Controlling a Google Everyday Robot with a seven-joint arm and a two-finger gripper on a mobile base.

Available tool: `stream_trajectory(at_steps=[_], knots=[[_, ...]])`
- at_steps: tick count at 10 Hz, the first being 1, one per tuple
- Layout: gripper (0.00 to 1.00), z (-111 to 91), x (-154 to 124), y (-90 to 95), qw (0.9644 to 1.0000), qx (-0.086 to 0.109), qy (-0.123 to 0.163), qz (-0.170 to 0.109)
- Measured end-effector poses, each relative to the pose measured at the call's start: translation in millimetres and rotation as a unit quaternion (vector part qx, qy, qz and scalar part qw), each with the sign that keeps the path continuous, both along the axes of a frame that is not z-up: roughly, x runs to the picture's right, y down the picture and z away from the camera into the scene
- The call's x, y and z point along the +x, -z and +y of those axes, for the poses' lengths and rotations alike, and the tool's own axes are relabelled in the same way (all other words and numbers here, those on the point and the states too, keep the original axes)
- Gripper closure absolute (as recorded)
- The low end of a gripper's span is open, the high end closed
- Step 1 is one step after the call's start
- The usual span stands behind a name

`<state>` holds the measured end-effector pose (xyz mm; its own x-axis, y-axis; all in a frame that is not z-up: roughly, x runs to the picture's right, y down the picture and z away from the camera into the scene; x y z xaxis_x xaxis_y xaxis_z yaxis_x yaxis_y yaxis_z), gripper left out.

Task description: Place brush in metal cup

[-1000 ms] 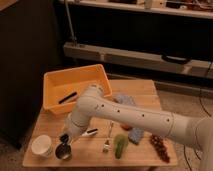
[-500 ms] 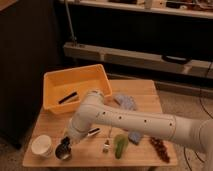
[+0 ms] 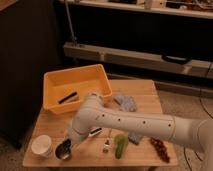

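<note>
A wooden surface (image 3: 145, 102) carries everything. The gripper (image 3: 67, 146) sits low at its front left. Just left of the gripper stands a white cup (image 3: 42, 146). Behind the gripper sits an orange bin (image 3: 100, 80), and a black bar (image 3: 67, 97) lies tilted inside it. Right of the gripper, near the front edge, lies a small metal fork (image 3: 106, 146), then a green item (image 3: 120, 145) beside it. Farther right are red grapes (image 3: 160, 147). A bluish cloth (image 3: 126, 102) lies behind and right of the gripper, and a smaller bluish piece (image 3: 134, 138) lies just past the green item.
</note>
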<state>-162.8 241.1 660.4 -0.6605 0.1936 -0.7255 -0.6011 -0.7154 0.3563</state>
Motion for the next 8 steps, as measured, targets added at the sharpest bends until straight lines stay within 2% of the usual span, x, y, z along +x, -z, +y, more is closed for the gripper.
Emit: stream_trajectory(at_steps=[2, 3, 5, 8], knots=[[0.93, 0.9, -1.0, 0.8, 1.0, -0.004, 0.003, 0.0], [0.79, 2.6, -4.0, 1.3, 0.9999, -0.008, 0.008, -0.001], [0.63, 4.5, -7.1, 0.6, 0.9999, -0.012, 0.013, 0.0], [0.31, 6.9, -7.7, -3.0, 0.9997, -0.023, 0.012, 0.003]])
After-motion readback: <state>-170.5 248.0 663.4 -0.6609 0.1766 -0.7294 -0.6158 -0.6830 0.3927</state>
